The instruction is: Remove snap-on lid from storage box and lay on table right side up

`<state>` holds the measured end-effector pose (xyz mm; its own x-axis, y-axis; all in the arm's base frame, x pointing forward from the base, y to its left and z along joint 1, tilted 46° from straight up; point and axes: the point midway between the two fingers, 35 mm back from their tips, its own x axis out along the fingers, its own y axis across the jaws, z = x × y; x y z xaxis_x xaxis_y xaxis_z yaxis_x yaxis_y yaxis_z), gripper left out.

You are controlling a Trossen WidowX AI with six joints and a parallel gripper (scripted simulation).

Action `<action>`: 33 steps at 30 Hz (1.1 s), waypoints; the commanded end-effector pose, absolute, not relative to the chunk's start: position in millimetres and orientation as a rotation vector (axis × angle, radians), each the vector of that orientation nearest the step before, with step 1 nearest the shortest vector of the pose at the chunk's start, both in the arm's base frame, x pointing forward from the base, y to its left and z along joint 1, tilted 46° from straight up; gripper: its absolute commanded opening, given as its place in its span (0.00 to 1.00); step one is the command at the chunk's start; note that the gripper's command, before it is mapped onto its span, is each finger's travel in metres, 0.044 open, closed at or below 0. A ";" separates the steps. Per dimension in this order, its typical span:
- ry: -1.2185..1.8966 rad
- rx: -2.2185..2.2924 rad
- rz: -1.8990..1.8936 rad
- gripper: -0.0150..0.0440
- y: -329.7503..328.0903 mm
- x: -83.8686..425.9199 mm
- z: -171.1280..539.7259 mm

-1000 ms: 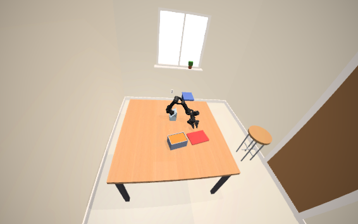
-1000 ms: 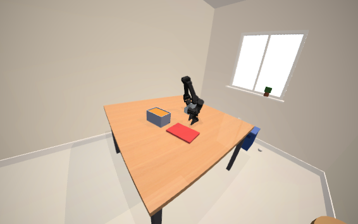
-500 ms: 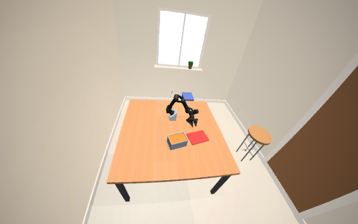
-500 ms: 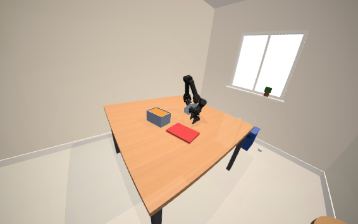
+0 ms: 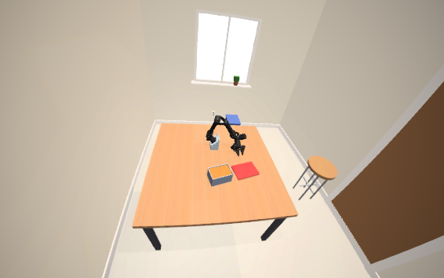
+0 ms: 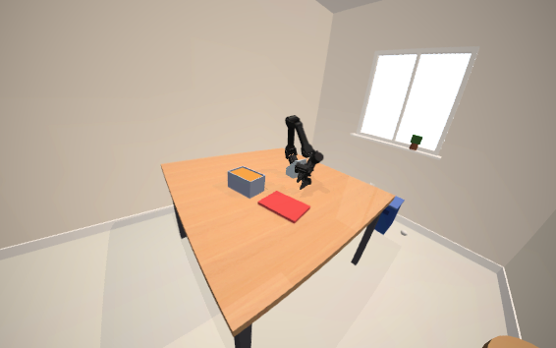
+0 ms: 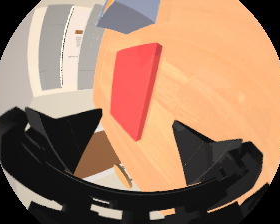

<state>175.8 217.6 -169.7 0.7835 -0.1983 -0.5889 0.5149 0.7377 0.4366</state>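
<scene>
The red lid (image 5: pixel 245 170) (image 6: pixel 284 206) (image 7: pixel 133 90) lies flat on the table (image 5: pixel 176 177) (image 6: pixel 225 246) beside the storage box, its smooth face up. The grey-blue storage box (image 5: pixel 220 180) (image 6: pixel 241 184) (image 7: pixel 133 17) stands upright and uncovered, with an orange surface showing inside its rim. My gripper (image 5: pixel 241 154) (image 6: pixel 304 187) (image 7: pixel 138 117) is open and empty. It hangs above the table on the arm's side of the lid, apart from both lid and box. The lid's underside is hidden.
The arm's pale grey-blue base mount (image 5: pixel 214 145) (image 6: pixel 292 170) stands on the table behind the box. A round stool (image 5: pixel 322 167) stands on the floor to the right in the top view. A blue object (image 5: pixel 233 119) (image 6: pixel 388 216) stands beyond the table's far edge.
</scene>
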 end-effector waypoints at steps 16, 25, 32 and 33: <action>0.541 0.635 -0.410 1.00 240.7 159.2 -141.1; 0.542 0.635 -0.410 1.00 250.4 151.1 -128.0; 0.542 0.635 -0.410 1.00 255.0 147.1 -121.3; 0.542 0.634 -0.410 1.00 252.3 148.8 -123.5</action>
